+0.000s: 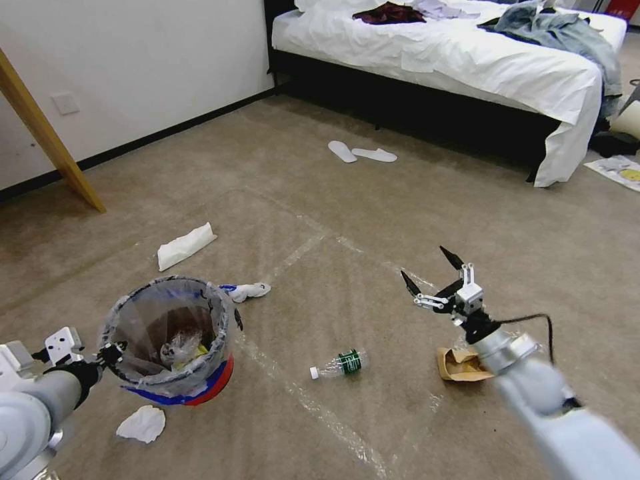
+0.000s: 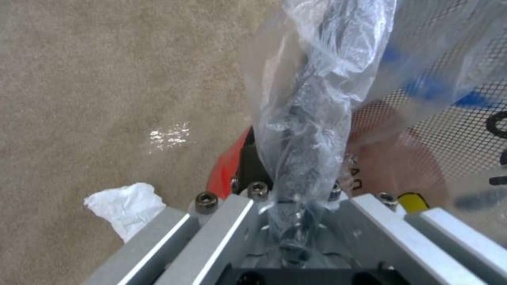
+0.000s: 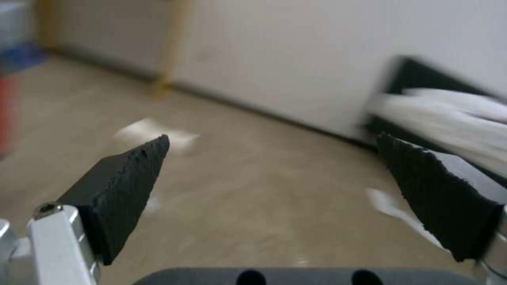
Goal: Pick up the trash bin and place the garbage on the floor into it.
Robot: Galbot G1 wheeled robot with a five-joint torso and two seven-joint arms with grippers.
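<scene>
The beige-brown short carpet floor [image 1: 373, 220], crossed by shiny clear tape lines, spreads from the robot to a white-sheeted bed [image 1: 460, 53] at the far wall. The small round red trash bin [image 1: 175, 347] with a blue band, lined with a crinkly clear plastic bag folded over its rim, sits at lower left in the head view, tilted and apparently lifted off the carpet. The left gripper [image 1: 112, 353] is pinched on the near rim; in the left wrist view the bagged rim [image 2: 311, 130] runs straight between its metal finger bars. The right gripper [image 1: 432, 275] hangs above the carpet on the right, its black pointed fingers [image 3: 126, 190] spread wide and holding nothing.

Progress, as judged: the bin is picked up and already contains some litter, among it a clear crumpled piece and something yellow. Left on the floor are a torn brown paper bag [image 1: 461, 365] beneath the right wrist, a flattened white tissue pack [image 1: 185, 245] beyond the bin, a crumpled white tissue [image 1: 141, 424] just beside the bin's base, a white and blue scrap [image 1: 247, 291] next to the far rim, and a clear green-labelled bottle [image 1: 339, 364] lying between bin and paper bag.

Hard to make out: the bin's underside and its gap from the carpet; the bin's deeper contents behind the bag's folds; the left fingertips themselves, wrapped in plastic.
</scene>
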